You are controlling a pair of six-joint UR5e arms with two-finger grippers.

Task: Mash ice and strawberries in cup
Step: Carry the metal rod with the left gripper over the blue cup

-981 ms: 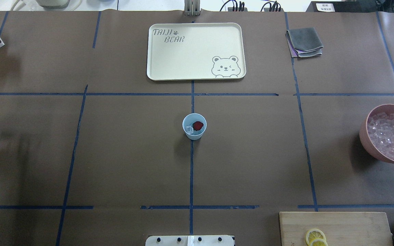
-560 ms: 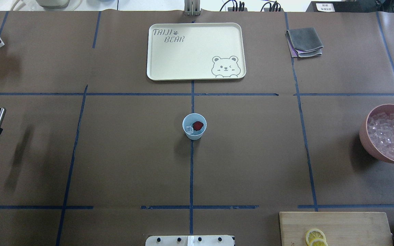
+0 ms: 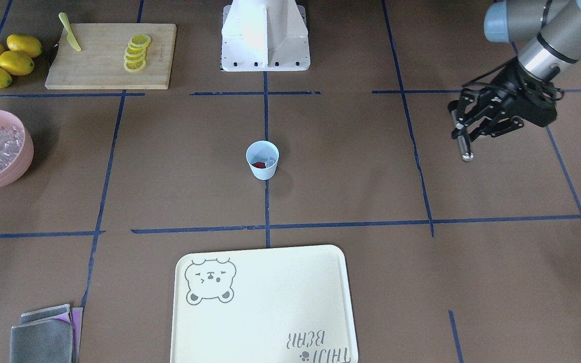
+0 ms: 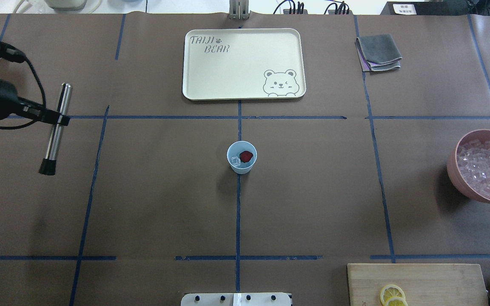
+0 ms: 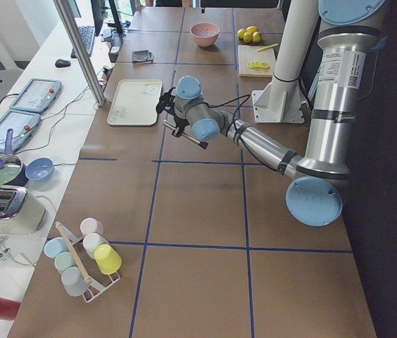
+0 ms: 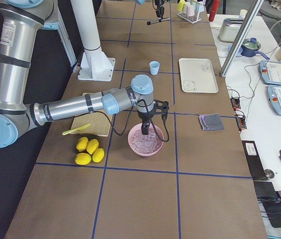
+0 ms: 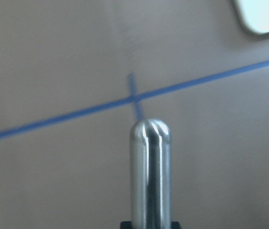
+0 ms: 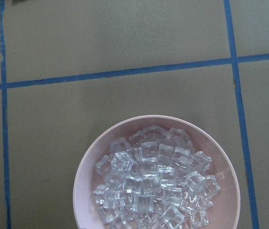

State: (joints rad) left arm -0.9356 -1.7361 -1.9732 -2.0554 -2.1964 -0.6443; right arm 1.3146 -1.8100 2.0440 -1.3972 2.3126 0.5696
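Note:
The pale blue cup point(image 4: 241, 166) stands at the table's middle, also seen from the front point(image 3: 262, 171). Inside it lie a dark red strawberry piece point(image 4: 246, 156) and clear ice point(image 4: 235, 161). Far to the cup's left, above the table, my left gripper point(image 4: 60, 119) is shut on a silver metal rod point(image 4: 54, 140) with a black end; the rod hangs tilted point(image 3: 464, 146). The left wrist view shows the rod's rounded tip point(image 7: 150, 143). My right gripper point(image 6: 146, 130) hangs over the pink bowl in the exterior right view only; it is open.
A pink bowl point(image 4: 455, 172) full of ice cubes point(image 8: 153, 176) sits at the right edge. A cream bear tray point(image 4: 245, 63) lies beyond the cup, a grey cloth point(image 4: 379, 52) at the far right. A cutting board point(image 4: 432, 276) with lemon slices is front right.
My left gripper has come in from the left edge, moving right and toward the far side, with the metal rod in it. The cup has not moved.

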